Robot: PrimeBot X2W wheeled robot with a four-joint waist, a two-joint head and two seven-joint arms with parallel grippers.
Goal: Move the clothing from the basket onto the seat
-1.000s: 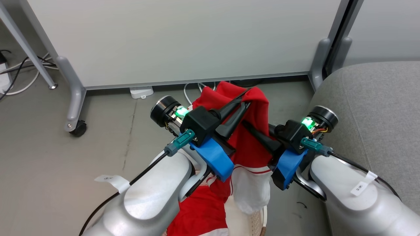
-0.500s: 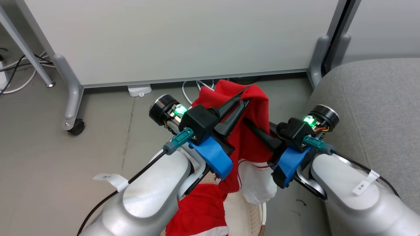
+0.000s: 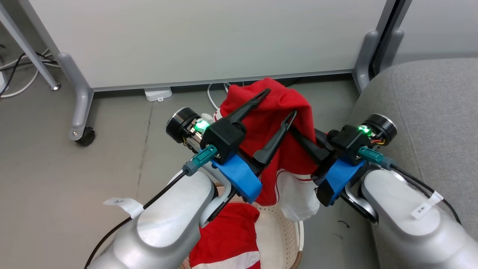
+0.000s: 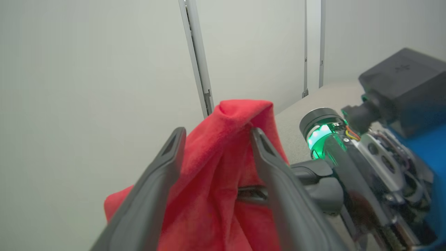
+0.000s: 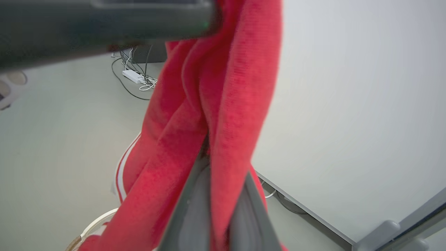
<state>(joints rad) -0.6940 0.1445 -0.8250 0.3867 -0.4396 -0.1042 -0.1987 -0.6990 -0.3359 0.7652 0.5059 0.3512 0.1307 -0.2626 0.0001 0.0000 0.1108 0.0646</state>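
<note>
**Grip.** Your right gripper [image 3: 298,132] has its fingers [image 5: 191,216] pinched tight on a fold of the first red garment [image 3: 269,123]. The right wrist view shows the cloth running down between them. Your left gripper [image 3: 280,102] has its fingers spread wide. The cloth bulges up between them, but they clamp nothing. Judgement: the load hangs from the right fingers alone.

**Position.** That garment is in the air above the basket [image 3: 285,239], which stands on the floor. Its white panel [image 3: 295,201] dangles just over the basket's right rim. None of it touches the seat [image 3: 422,101], which is to your right, near the cloth but apart from it.

**Second garment** [image 3: 224,239]. It lies in the basket against its left wall, untouched.

**Progress, my estimate.** Under halfway, with nothing on the seat yet. Left to do: carry the held garment right and let it go on the seat, then come back for the second garment. Watch the trailing panel, which could catch the rim.
</note>
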